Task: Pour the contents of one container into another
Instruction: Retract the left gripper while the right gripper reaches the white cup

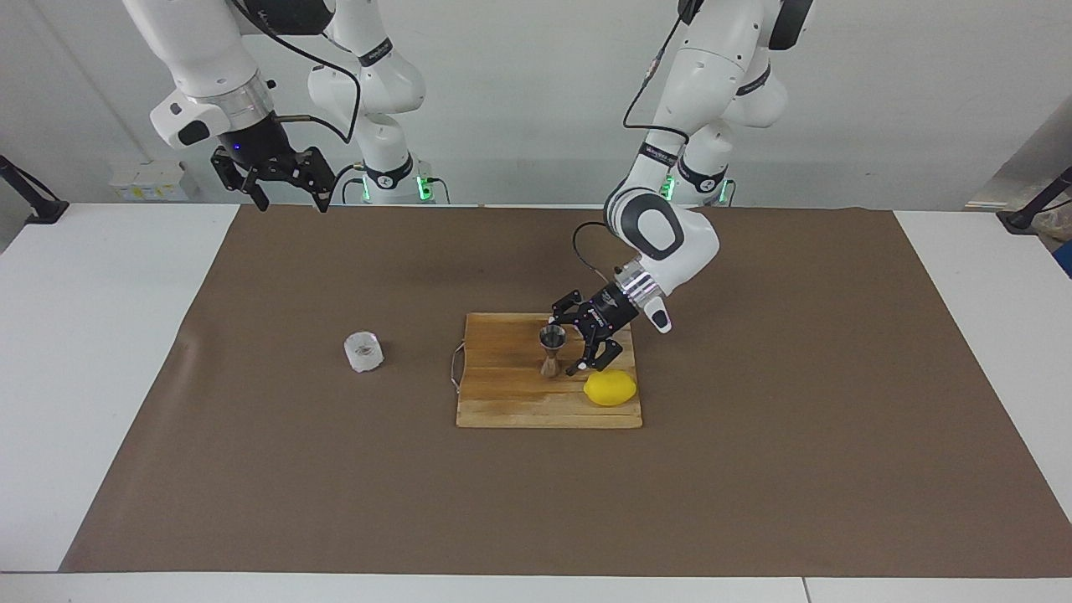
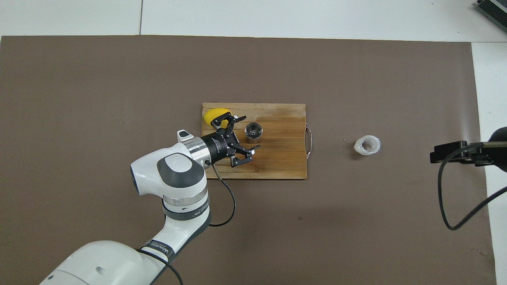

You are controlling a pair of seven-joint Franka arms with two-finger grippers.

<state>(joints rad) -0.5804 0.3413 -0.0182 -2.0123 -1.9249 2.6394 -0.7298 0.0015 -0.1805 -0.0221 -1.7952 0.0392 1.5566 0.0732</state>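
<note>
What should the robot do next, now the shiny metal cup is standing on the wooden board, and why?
Probably the left gripper should back away from the jigger. Its fingers are open and the jigger stands upright alone on the cutting board, beside the lemon. The white cup to pour from sits untouched on the mat, and the open right gripper waits high over the mat's edge.

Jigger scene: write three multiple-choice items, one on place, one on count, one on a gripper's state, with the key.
1. The steel jigger stands
A. on the cutting board
B. on the brown mat
C. in a gripper

2. Lemons on the board:
A. none
B. one
C. two

3. The left gripper is
A. shut on the jigger
B. shut on the lemon
C. open beside the jigger

Key: 1 A, it stands upright on the wood; 2 B, a single lemon lies there; 3 C, its fingers are spread, clear of the jigger.
</note>
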